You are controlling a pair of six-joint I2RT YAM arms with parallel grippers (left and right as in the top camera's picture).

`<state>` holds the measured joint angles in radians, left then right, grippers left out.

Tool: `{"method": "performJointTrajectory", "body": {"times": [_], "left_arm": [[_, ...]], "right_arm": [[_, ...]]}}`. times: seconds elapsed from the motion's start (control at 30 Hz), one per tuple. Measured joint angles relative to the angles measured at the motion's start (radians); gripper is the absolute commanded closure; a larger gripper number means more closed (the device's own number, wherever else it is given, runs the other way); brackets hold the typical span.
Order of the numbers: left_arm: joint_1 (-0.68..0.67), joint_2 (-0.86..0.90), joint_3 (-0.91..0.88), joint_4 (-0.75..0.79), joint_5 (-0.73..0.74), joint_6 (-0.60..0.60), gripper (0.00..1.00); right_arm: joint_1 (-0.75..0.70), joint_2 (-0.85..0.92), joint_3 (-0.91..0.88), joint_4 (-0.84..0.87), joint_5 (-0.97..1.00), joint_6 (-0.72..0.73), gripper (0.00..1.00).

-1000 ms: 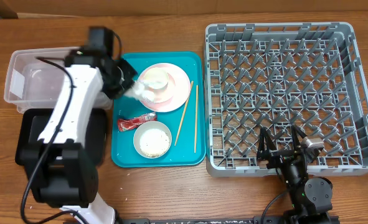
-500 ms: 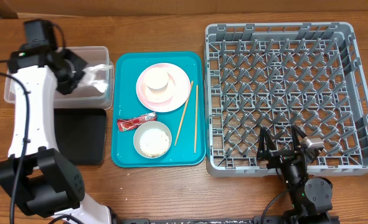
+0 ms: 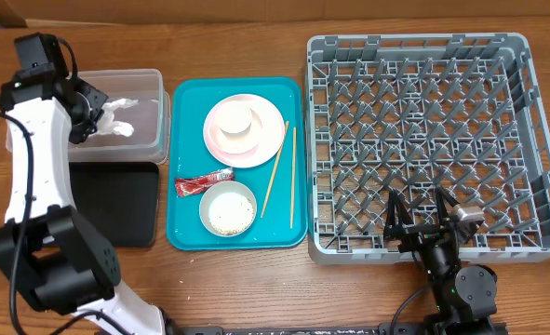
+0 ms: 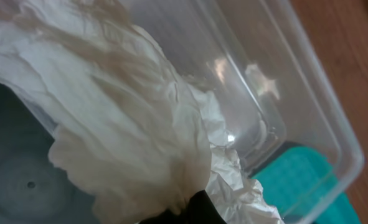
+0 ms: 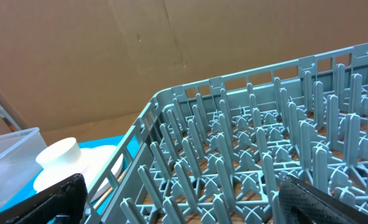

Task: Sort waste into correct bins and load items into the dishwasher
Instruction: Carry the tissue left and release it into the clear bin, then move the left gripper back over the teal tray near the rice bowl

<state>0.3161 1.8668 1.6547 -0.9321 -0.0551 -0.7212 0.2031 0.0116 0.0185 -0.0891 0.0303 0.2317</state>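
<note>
Waste-sorting step: left pincer (image 3: 90,113) is pinched tight on a white crumpled tissue (image 3: 118,118), which hangs over the clear tub (image 3: 142,141). The next move is probably to release it so it drops inside the tub. Right pincer (image 3: 416,201) has its jaws fully spread, holds nothing, and is well apart from the tub.

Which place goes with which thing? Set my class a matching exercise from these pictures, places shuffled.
1. crumpled white paper
2. small white cup
3. two thin wooden chopsticks
4. shallow black rectangular tray

A. on the round pale pink plate
B. directly on the wooden table
C. on the flat teal tray, beside that plate
D. held above the clear plastic rectangular tub

Pairs: 1-D, 2-A, 3-C, 4-B.
</note>
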Motion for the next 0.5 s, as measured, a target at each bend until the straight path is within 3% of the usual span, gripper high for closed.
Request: {"method": "performJointTrajectory", "body": {"times": [0.17,0.23,0.3,0.37,0.5], "left_arm": [[0.000,0.077,0.000,0.016,-0.007,0.006,0.92],[0.000,0.113,0.000,0.031,-0.005,0.027,0.74],[0.000,0.140,0.000,0.054,0.012,0.066,0.33],[0.000,0.148,0.000,0.071,0.039,0.106,0.24],[0.000,0.148,0.015,0.068,0.115,0.156,0.22]], "right_arm": [[0.000,0.000,0.000,-0.001,0.000,0.000,0.00],[0.000,0.000,0.000,0.000,0.000,0.000,0.00],[0.000,0.000,0.000,0.000,0.000,0.000,0.00],[0.000,0.000,0.000,0.000,0.000,0.000,0.00],[0.000,0.000,0.000,-0.001,-0.001,0.000,0.00]]}}
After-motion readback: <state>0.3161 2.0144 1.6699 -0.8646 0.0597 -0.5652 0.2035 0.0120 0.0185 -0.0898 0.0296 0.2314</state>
